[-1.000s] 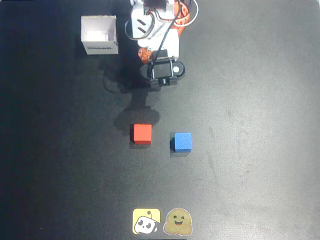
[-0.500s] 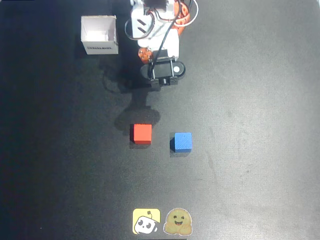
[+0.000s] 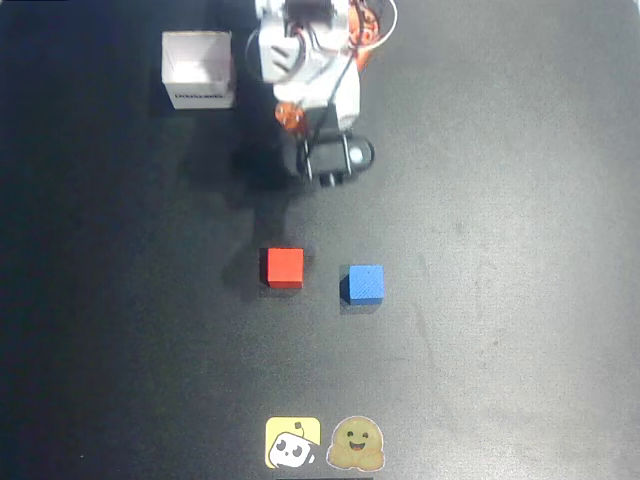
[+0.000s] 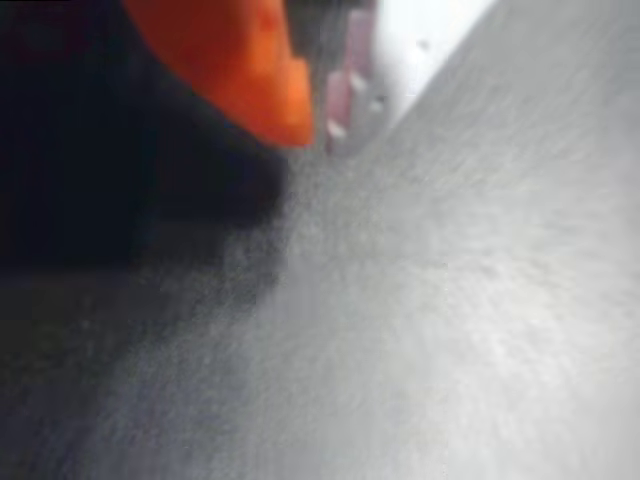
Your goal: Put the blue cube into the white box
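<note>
Now, cube: blue cube point(image 3: 364, 284) lies well below the gripper point(image 3: 322, 180) in the overhead view, slightly right.
Grip: closed, empty.

overhead view: blue cube point(image 3: 363, 284) just right of red cube point(image 3: 284, 267) — white box point(image 3: 199, 69) well apart, upper left

The overhead view looks straight down on the whole dark table point(image 3: 520, 250); the wrist view skims it closely.
</note>
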`<state>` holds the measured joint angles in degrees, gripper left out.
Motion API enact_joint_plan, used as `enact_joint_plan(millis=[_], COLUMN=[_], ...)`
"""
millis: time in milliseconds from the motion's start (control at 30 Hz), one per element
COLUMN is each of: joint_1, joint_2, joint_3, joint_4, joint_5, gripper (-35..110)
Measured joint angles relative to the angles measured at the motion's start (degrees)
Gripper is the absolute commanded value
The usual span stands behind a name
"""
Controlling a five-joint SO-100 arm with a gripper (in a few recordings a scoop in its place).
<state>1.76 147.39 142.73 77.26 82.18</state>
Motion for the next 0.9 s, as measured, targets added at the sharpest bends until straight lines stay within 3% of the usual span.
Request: enact_joint_plan(millis=[333, 600, 767, 900], joint_1=[-4.8, -7.7, -9.4, -10.3], joint_2=[-37.3, -53.5, -56.9, -57.7], joint_3=[-26.6, -39.9, -42.8, -43.5], joint_4=[-0.9, -1.2, -2.9, -3.9], joint_5=[3.0, 7.4, 10.1, 11.2], gripper=[0, 0, 22, 28])
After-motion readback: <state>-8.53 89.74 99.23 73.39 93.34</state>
